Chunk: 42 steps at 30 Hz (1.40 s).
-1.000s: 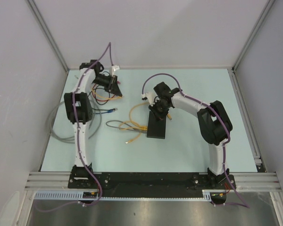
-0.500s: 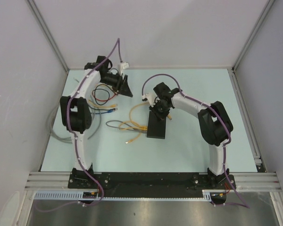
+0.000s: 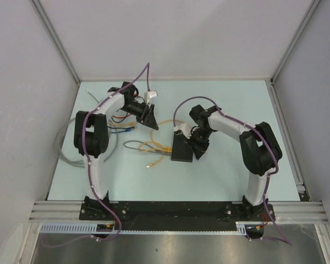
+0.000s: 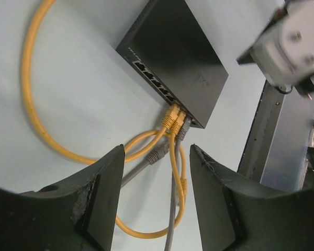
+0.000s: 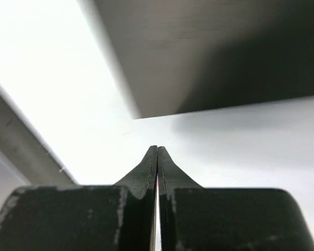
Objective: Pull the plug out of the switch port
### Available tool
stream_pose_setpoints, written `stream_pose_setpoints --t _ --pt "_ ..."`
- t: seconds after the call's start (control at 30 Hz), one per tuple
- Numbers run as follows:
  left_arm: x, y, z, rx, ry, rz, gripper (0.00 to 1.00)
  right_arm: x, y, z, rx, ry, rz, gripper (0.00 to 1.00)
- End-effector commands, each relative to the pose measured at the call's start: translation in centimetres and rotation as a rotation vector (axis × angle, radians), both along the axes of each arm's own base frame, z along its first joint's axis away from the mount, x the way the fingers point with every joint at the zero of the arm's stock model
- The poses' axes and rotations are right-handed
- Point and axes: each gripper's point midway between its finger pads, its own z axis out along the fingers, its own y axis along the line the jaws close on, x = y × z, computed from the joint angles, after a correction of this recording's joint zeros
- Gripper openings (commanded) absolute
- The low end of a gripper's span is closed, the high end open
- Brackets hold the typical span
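The switch [image 3: 182, 149] is a flat black box lying mid-table; in the left wrist view the switch [image 4: 184, 55] shows its row of ports. Two yellow plugs [image 4: 171, 117] and a grey plug [image 4: 184, 127] sit in the ports at one end. Another grey plug [image 4: 157, 153] lies loose on the table. My left gripper [image 3: 152, 119] hovers left of and behind the switch; in its wrist view the left gripper [image 4: 157, 152] is open and empty, apart from the plugs. My right gripper [image 3: 198, 145] is at the switch's right edge, and the right gripper [image 5: 157, 149] is shut and empty.
Yellow cables [image 3: 157, 147] loop left of the switch, with a loose yellow plug [image 3: 149, 164]. A blue cable [image 3: 126, 130], a red and black cable [image 3: 117, 117] and a grey cable coil [image 3: 71, 157] lie at the left. Grey walls enclose the table on three sides.
My left arm has swung right toward the switch and its gripper has opened. My right gripper, still shut, has slid from the switch's far end to its right edge.
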Motion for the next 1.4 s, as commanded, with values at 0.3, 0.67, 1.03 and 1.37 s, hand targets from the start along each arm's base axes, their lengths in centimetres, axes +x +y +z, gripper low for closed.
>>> stream_pose_setpoints --t 0.3,0.67,1.03,1.37 --pt "2.3 -0.7 -2.4 -0.097 -0.038 0.088 0.58 -8.4 3.9 -1.0 0.0 0.171 -0.021 0.0" --pt "1.6 -1.3 0.5 -0.123 0.001 0.101 0.6 5.1 1.2 -4.4 -0.159 -0.174 -0.187 0.0" --pt "3.0 -4.0 -0.4 -0.131 0.079 0.085 0.61 8.5 3.5 0.8 0.023 -0.144 -0.12 0.0" --pt "4.7 -6.2 -3.1 -0.116 0.134 0.093 0.61 13.4 4.0 4.9 0.207 -0.137 -0.277 0.0"
